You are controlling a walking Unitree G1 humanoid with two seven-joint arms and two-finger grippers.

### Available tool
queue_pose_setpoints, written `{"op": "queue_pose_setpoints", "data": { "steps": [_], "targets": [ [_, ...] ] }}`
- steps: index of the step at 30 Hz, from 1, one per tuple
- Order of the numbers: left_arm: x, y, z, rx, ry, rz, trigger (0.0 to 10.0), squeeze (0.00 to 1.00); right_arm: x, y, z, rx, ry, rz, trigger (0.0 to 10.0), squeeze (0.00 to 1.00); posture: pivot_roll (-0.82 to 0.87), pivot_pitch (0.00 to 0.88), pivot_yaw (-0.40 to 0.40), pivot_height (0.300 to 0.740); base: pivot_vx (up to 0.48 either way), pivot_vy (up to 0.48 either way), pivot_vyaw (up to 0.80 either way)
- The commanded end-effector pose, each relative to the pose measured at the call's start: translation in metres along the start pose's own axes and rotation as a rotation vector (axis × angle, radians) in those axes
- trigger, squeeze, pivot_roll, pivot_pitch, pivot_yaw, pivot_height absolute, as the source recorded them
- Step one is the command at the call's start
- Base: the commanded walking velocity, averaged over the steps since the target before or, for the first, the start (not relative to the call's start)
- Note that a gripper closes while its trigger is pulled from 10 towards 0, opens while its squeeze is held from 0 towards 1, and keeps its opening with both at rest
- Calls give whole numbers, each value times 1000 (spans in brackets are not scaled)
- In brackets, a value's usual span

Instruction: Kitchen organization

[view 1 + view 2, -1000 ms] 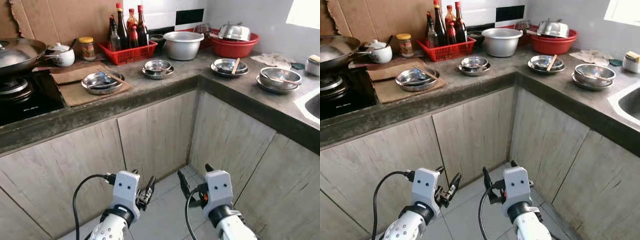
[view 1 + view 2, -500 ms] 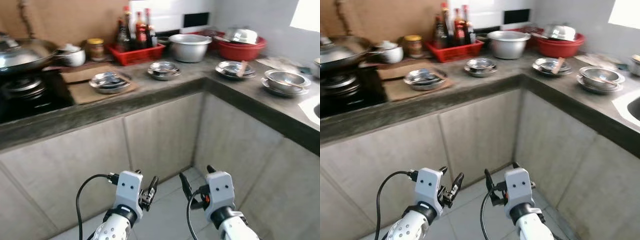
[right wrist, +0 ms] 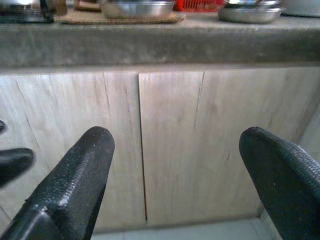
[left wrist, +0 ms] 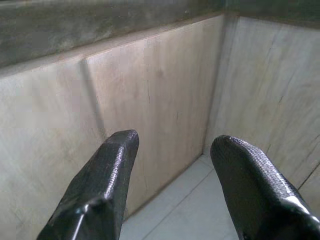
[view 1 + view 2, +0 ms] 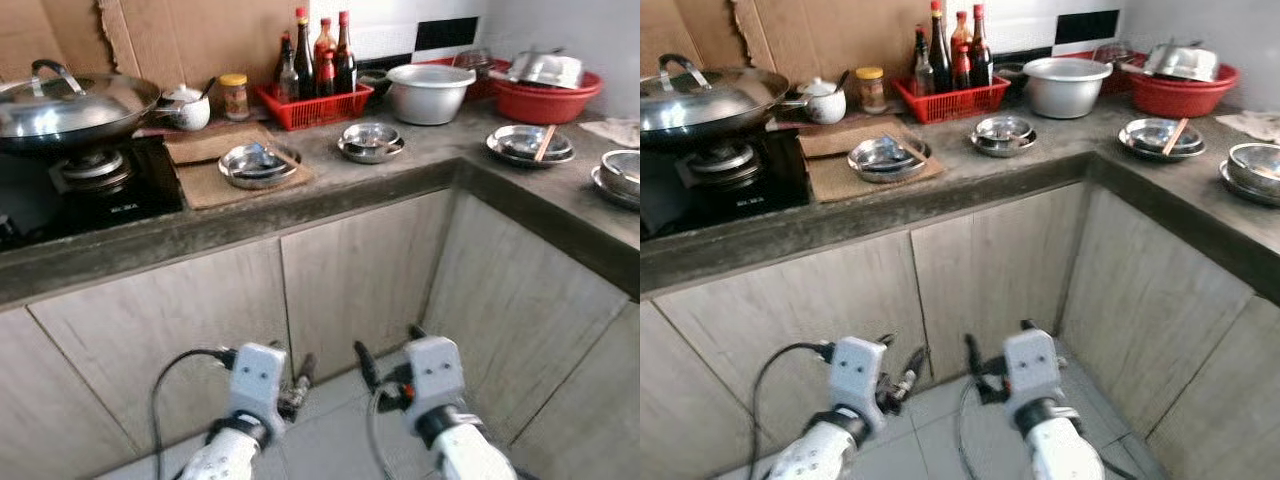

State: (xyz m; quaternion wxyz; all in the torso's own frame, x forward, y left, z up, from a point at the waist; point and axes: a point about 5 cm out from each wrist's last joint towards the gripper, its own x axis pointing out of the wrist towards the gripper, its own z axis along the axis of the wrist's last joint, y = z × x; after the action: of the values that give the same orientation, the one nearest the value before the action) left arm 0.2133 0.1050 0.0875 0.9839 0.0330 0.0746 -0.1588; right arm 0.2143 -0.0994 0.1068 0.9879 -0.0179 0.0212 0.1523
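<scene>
Both grippers are held low before the cabinet doors, below the L-shaped countertop.

From the head views, a lidded wok is seen at the counter's left end, a red bottle basket along its back edge, and steel dishes near the inner corner. From the wrist views, the left gripper is seen moderately spread and empty, and the right gripper wide apart and empty.

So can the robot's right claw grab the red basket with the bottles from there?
Probably not yet. The right claw hangs low by the cabinet doors, open and empty, while the red basket sits far back on the counter.
</scene>
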Motion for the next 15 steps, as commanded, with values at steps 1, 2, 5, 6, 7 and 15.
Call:
{"op": "queue_pose_setpoints", "data": {
  "steps": [1, 2, 5, 6, 7, 15],
  "targets": [
    [2, -8, 4, -7, -17, -37, 10000, 0, -2, -7, -3, -7, 15, -20, 10000, 0, 29, 0, -26, 740, 307, 0, 0],
    [2, -9, 3, -7, -17, -40, 10000, 0, -2, -7, -3, -4, 13, -18, 10000, 0, 28, 0, -28, 740, 300, 0, 0],
    [3, -9, 3, -4, -16, -47, 10000, 0, -1, -7, -2, -3, 7, -15, 10000, 0, 27, 0, -25, 740, 303, 0, 0],
    [3, -9, 3, -4, -16, -48, 10000, 0, -1, -7, -2, -4, 6, -14, 10000, 0, 27, 0, -25, 740, 304, 0, 0],
    [3, -9, 3, -4, -16, -48, 10000, 0, -1, -7, -2, -2, 6, -16, 10000, 0, 27, 0, -25, 740, 304, 0, 0],
    [4, -10, 4, 0, -20, -52, 10000, 0, 1, -7, -2, -2, 3, -16, 10000, 0, 30, 0, -26, 740, 307, 0, 0]
  ]
}}
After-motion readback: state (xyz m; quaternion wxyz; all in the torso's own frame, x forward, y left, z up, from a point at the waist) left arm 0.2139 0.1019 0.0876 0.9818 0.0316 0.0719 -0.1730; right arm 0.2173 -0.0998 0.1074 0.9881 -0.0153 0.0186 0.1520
